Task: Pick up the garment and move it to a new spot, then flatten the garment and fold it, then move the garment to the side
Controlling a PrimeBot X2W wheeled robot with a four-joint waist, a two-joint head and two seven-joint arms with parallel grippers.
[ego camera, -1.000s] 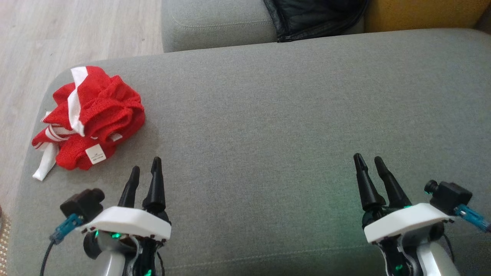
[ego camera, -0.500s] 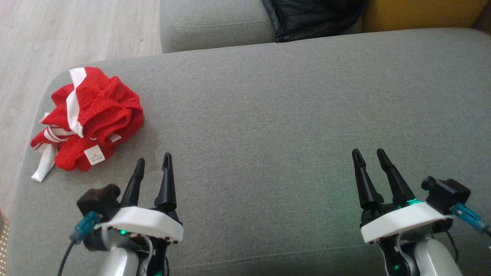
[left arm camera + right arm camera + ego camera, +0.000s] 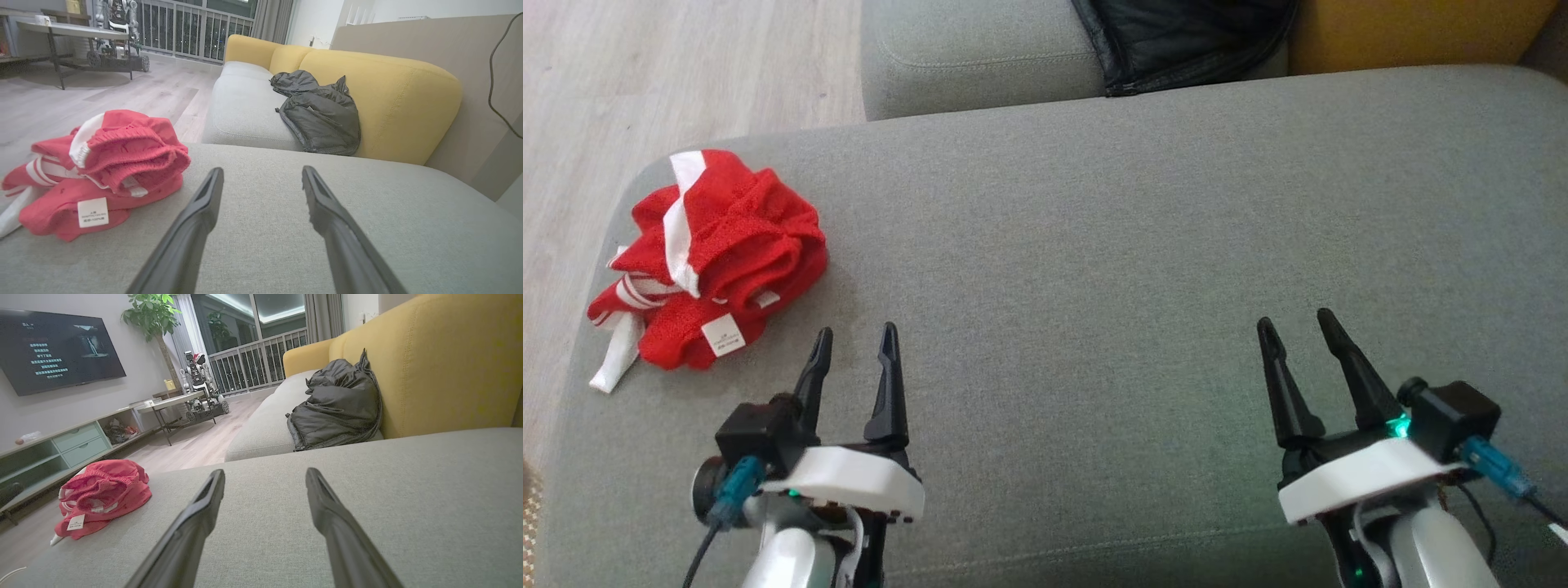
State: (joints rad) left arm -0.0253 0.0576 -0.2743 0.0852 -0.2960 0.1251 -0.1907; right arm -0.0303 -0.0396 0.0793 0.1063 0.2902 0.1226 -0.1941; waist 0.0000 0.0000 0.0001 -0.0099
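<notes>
The garment is a crumpled heap of red mesh cloth with white stripes and a white label, lying near the left end of the grey cushion. It also appears in the left wrist view as the garment at left, and far left in the right wrist view as the garment. My left gripper is open and empty, a short way right of and nearer than the heap, not touching it. My right gripper stands open and empty over bare cushion at the lower right.
A black jacket lies on the farther grey seat against the yellow backrest. Wooden floor drops off past the cushion's left edge. The right wrist view shows a TV and a low cabinet.
My left gripper has moved right and turned, its fingers still wide open. My right gripper has shifted slightly left and forward. The garment lies as it did; the camera has drifted a little.
</notes>
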